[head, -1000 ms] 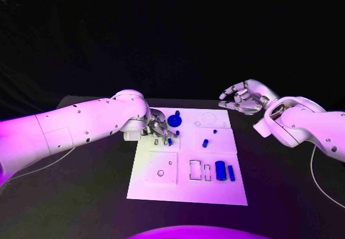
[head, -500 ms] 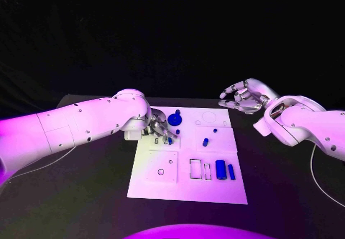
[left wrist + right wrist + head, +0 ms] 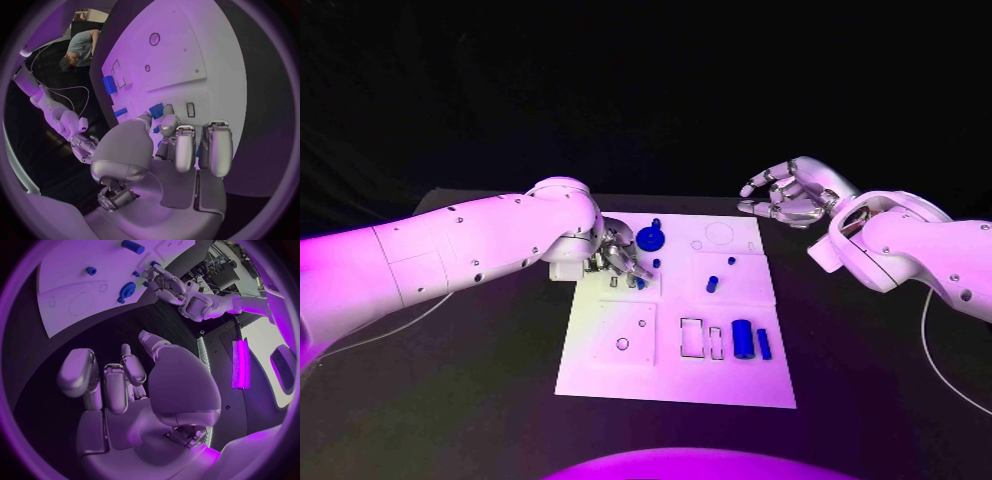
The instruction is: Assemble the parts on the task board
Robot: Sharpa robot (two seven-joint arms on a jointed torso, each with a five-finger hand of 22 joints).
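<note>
The left hand (image 3: pixel 620 258) is reaching down over the upper left part of the task board (image 3: pixel 635 385), its fingertips (image 3: pixel 164 123) closing on a small blue part (image 3: pixel 639 283) there. Just beside it, a round blue part (image 3: pixel 651 238) is lying near the board's far edge. The right hand (image 3: pixel 788 195) is hovering off the board past its far right corner, fingers loosely curled and apart, holding nothing. Two blue cylinders (image 3: pixel 743 340) are lying side by side on the board's lower right area.
</note>
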